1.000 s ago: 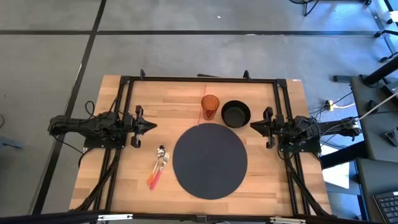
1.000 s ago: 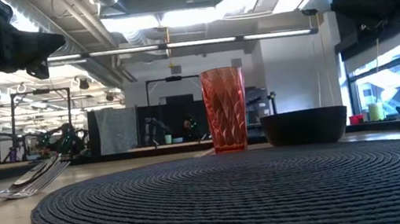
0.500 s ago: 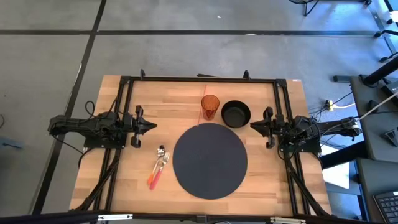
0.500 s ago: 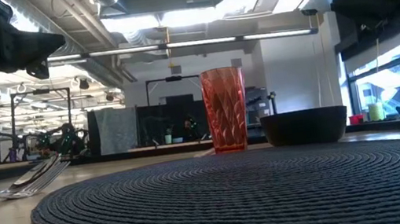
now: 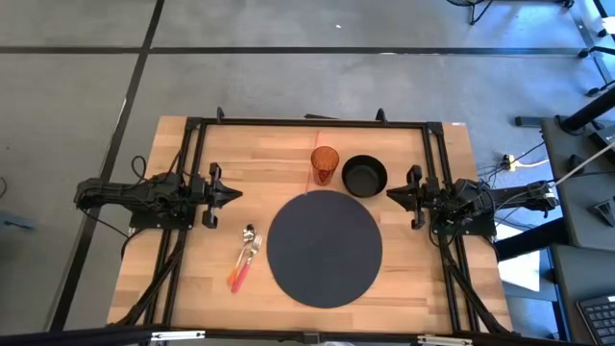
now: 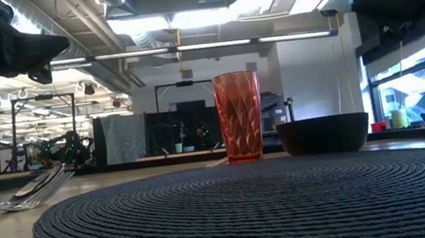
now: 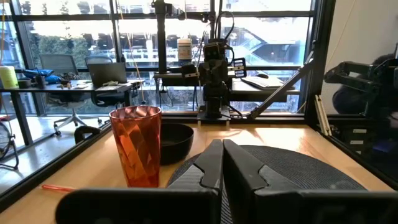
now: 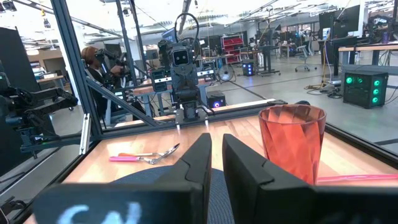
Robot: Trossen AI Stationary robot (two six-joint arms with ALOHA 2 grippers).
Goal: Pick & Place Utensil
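A round dark woven placemat [image 5: 324, 248] lies at the middle of the wooden table [image 5: 288, 163]. Taking the placemat as the clock's centre in the high view, an orange-red faceted tumbler [image 5: 325, 164] stands upright at twelve o'clock, just off the mat's edge, and a black bowl [image 5: 364, 176] sits at about one o'clock, right beside the tumbler. A thin pink straw [image 7: 59, 187] lies flat on the table near the tumbler's base.

The utensils lie at about nine o'clock, a little off the mat's rim: a metal spoon [image 5: 248, 234] and a fork [image 5: 255, 245] side by side, touching or nearly so, with an orange and a pink handle end [image 5: 236, 279] that point toward seven o'clock. In the low view the fork and spoon heads rest on the table at the far left.

The left gripper [image 5: 233, 196] hangs above the table at about ten o'clock from the mat, over bare wood beyond the spoon, its jaws clenched together on nothing, as the left wrist view shows. The right gripper [image 5: 392, 195] hangs at about two o'clock, close to the bowl, its jaws standing slightly apart with a narrow gap and nothing between them.

In the right wrist view a person [image 8: 96, 62] sits behind the frame of the table, in the room beyond
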